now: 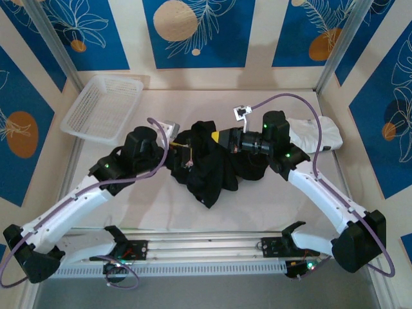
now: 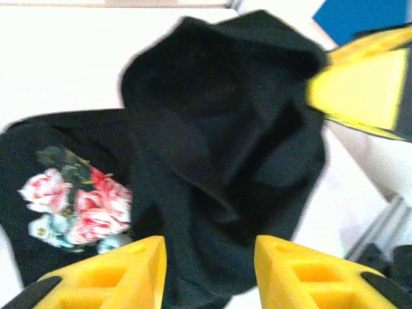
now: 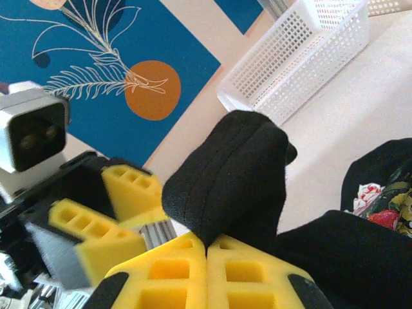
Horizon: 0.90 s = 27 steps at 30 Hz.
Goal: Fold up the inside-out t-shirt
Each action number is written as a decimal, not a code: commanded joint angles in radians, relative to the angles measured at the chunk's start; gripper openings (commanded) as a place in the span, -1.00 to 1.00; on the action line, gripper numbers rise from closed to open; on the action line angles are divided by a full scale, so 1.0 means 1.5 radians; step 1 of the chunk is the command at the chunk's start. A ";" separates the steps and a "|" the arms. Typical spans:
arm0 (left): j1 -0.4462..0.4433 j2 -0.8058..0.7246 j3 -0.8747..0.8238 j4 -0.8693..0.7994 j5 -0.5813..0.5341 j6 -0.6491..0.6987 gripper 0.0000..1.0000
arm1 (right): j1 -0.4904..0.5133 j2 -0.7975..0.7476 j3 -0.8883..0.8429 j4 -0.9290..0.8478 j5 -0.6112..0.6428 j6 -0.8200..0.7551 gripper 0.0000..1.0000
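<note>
Two grippers: both tips meet close together over the middle of the table [image 1: 257, 206], at the crumpled shirt.
Inside-out t-shirt [image 1: 215, 164]: a black heap at mid-table between the two wrists (one fold is lifted off it).
Left gripper [image 2: 209, 273]: the jaws are parted, with a clear gap between the yellow fingers [image 2: 122, 273]. We see black cloth through that gap, but we cannot tell whether it touches either pad.
Right gripper [image 3: 206, 273]: the jaws are pressed together on a fold of the shirt, which stands up above the fingertips as a rounded black hump.
Left wrist view adds: the floral print [image 2: 77, 206], pink and white roses on the left part of the heap. A yellow finger of the right gripper sits at the cloth's upper right edge.
Right wrist view adds: the pinch itself, seen up close. To its left, the left gripper's fingers are apart.
Top view adds: a white folded garment [image 1: 318, 132] at the right, behind the right wrist. A white mesh basket [image 1: 103, 106] sits at the far left corner, well apart from the shirt (we see it beyond the hump too).
</note>
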State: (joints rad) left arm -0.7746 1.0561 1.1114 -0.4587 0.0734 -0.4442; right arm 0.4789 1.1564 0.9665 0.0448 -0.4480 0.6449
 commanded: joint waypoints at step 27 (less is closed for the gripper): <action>-0.006 0.152 0.075 0.038 0.012 0.011 -0.49 | 0.007 -0.019 -0.023 0.010 0.026 -0.010 -1.00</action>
State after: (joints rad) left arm -0.7879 1.2690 1.1866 -0.4232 0.1024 -0.4496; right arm 0.4850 1.1549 0.9401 0.0494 -0.4202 0.6460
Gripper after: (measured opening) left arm 0.273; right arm 0.065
